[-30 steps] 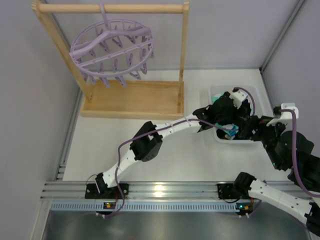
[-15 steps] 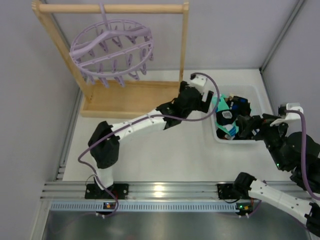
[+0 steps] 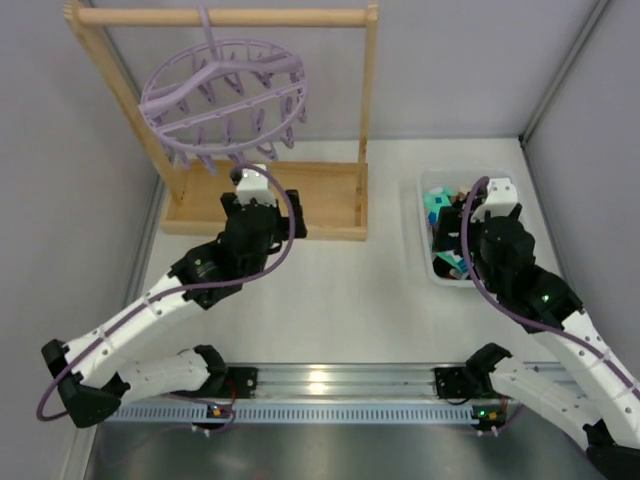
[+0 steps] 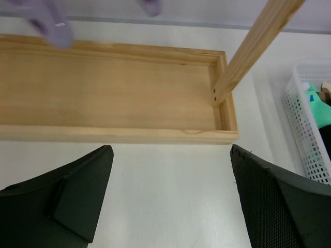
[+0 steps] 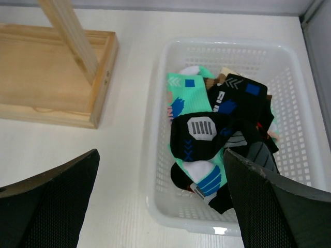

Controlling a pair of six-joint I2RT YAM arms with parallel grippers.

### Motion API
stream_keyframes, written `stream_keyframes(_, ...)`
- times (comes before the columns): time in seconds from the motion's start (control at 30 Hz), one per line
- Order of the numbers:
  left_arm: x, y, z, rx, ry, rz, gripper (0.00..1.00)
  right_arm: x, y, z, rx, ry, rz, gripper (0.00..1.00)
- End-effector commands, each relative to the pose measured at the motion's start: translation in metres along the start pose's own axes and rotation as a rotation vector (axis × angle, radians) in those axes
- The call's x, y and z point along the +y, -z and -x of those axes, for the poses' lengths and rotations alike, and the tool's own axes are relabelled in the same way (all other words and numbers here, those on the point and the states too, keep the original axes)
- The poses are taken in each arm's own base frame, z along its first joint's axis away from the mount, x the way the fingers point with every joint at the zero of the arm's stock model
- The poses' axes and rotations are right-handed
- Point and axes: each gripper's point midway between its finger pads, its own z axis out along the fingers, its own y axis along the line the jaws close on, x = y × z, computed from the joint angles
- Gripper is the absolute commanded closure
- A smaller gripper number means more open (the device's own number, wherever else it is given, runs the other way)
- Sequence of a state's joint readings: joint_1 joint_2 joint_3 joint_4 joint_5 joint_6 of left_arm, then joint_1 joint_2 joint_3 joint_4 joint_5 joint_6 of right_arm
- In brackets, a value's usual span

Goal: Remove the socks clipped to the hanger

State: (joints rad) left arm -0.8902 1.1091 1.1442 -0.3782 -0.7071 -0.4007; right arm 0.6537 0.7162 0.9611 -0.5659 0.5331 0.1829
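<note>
The lavender ring hanger point(image 3: 222, 98) hangs from the wooden rail, and its pegs point(image 4: 53, 27) carry no socks that I can see. The socks point(image 5: 217, 132) lie piled in the white basket point(image 5: 155, 155) at the right; they are black, teal-and-white and blue-marked. My left gripper point(image 4: 170, 194) is open and empty above bare table, just in front of the rack's wooden base point(image 4: 114, 93). In the top view the left gripper point(image 3: 262, 205) sits below the hanger. My right gripper point(image 5: 160, 204) is open and empty over the basket's near left corner. From above, the right gripper point(image 3: 470, 225) hovers over the socks point(image 3: 445, 235).
The wooden rack's upright post point(image 4: 253, 46) rises right of the left gripper, and its base tray point(image 3: 265, 200) lies on the table. The basket point(image 3: 425, 190) stands by the right wall. White table point(image 3: 370, 300) lies between the arms.
The left arm has swung away from the basket, leftward to the front of the rack. The right gripper has moved left and down over the basket. Both jaws have widened, and the socks lie in the basket.
</note>
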Motion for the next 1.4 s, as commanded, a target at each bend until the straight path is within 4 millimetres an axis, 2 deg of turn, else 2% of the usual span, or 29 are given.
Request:
stream_keyframes(0.0,0.056,0.036,-0.018,0.056,0.010,0.115,0.02,-0.002,-0.003,0.012,-0.041,-0.092,0.037,0.01)
stream_keyframes(0.03,0.059,0.044,-0.019,0.067,0.017,0.091,0.02,-0.005,-0.004,0.008,-0.030,-0.091,0.026,0.01)
stream_keyframes(0.07,0.068,0.058,-0.012,0.049,0.046,0.075,0.02,-0.008,-0.003,0.003,-0.015,-0.087,0.016,0.01)
stream_keyframes(0.13,0.083,0.072,-0.016,0.075,0.023,0.087,0.02,-0.016,0.000,-0.004,-0.005,-0.087,-0.014,0.01)
stream_keyframes(0.17,0.091,0.081,-0.012,0.063,0.022,0.093,0.02,-0.020,0.004,-0.010,0.011,-0.081,-0.026,0.01)
stream_keyframes(0.27,0.117,0.091,-0.014,0.070,-0.074,0.167,0.02,-0.038,0.011,-0.029,0.059,-0.056,-0.104,0.01)
stream_keyframes(0.3,0.120,0.091,-0.015,0.068,-0.097,0.177,0.02,-0.050,0.014,-0.031,0.055,-0.051,-0.168,0.01)
stream_keyframes(0.33,0.124,0.090,-0.020,0.075,-0.131,0.188,0.02,-0.057,0.016,-0.037,0.062,-0.046,-0.198,0.01)
stream_keyframes(0.4,0.138,0.091,-0.016,0.018,-0.117,0.260,0.02,-0.064,0.025,-0.035,0.028,-0.043,-0.213,0.00)
stream_keyframes(0.47,0.136,0.087,-0.012,-0.031,-0.094,0.246,0.02,-0.059,0.032,-0.029,-0.020,-0.065,-0.156,0.01)
stream_keyframes(0.5,0.126,0.087,-0.013,-0.017,-0.064,0.186,0.02,-0.049,0.034,-0.024,-0.039,-0.068,-0.087,0.01)
stream_keyframes(0.57,0.135,0.084,0.001,-0.064,-0.006,0.186,0.02,-0.042,0.039,-0.019,-0.063,-0.068,-0.036,0.00)
stream_keyframes(0.6,0.128,0.080,0.000,-0.053,0.011,0.118,0.02,-0.042,0.039,-0.018,-0.063,-0.065,-0.036,0.00)
stream_keyframes(0.63,0.150,0.075,0.005,-0.074,0.042,0.190,0.02,-0.044,0.040,-0.017,-0.063,-0.060,-0.041,0.01)
stream_keyframes(0.73,0.160,0.057,-0.018,0.015,0.062,0.167,0.02,-0.046,0.039,-0.014,-0.034,-0.042,-0.065,0.01)
stream_keyframes(0.77,0.179,0.053,-0.022,0.035,0.083,0.223,0.02,-0.048,0.037,-0.020,0.000,-0.027,-0.078,0.01)
stream_keyframes(0.83,0.196,0.054,-0.027,0.039,0.094,0.272,0.02,-0.051,0.037,-0.019,0.007,-0.034,-0.098,0.01)
stream_keyframes(0.97,0.201,0.076,-0.021,-0.040,0.060,0.283,0.02,-0.047,0.036,-0.021,-0.013,-0.052,-0.078,0.01)
stream_keyframes(1.03,0.209,0.086,-0.029,-0.074,0.072,0.322,0.02,-0.047,0.035,-0.024,-0.017,-0.059,-0.077,0.01)
stream_keyframes(1.13,0.201,0.089,-0.037,-0.088,0.092,0.269,0.02,-0.046,0.035,-0.021,-0.031,-0.070,-0.073,0.01)
stream_keyframes(1.2,0.204,0.093,-0.033,-0.111,0.100,0.290,0.02,-0.045,0.035,-0.018,-0.047,-0.072,-0.065,0.01)
stream_keyframes(1.37,0.200,0.087,-0.037,-0.087,0.106,0.269,0.02,-0.046,0.038,-0.017,-0.057,-0.074,-0.063,0.01)
